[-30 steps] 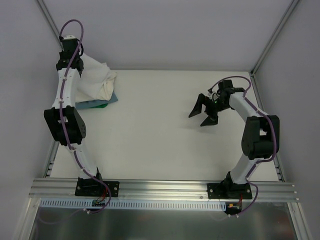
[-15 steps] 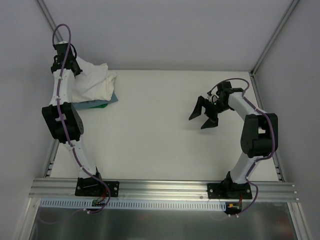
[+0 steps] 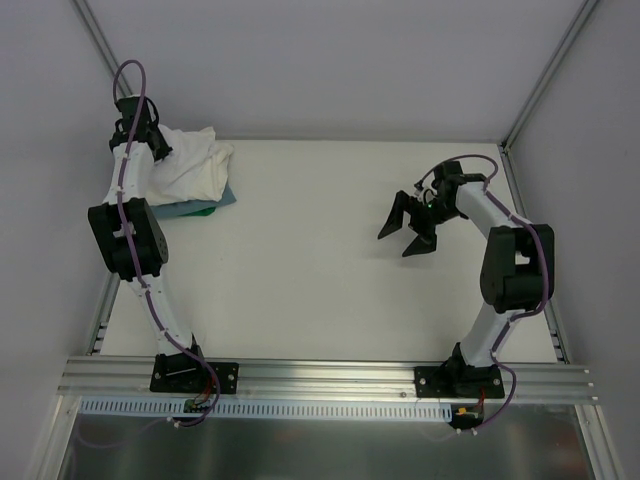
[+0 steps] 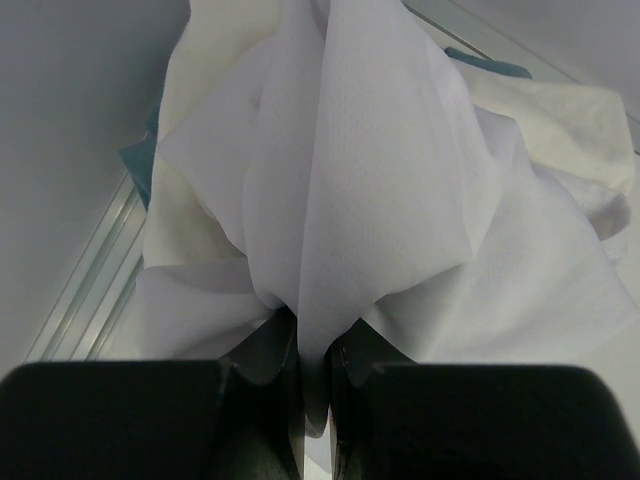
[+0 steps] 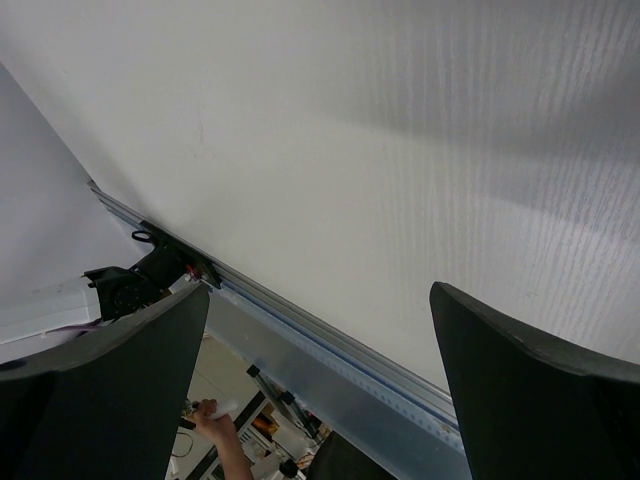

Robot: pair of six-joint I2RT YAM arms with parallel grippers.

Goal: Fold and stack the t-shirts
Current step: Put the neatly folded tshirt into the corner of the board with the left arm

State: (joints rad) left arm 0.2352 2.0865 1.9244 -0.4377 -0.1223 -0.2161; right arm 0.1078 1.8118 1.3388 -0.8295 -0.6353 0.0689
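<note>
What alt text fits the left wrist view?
The left tool is shut on a bunched fold of a white t-shirt, which fans out and fills most of the frame. Edges of a teal-blue item peek out behind the cloth.

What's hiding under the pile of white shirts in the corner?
A flat teal-blue thing peeks out from under the t-shirts, with a green edge beside it. The shirts cover most of both, so anything else underneath is hidden.

The t-shirts are plain white, the flat piece beneath them teal-blue, the counter off-white. The left gripper and right gripper are black, the cables purple.
</note>
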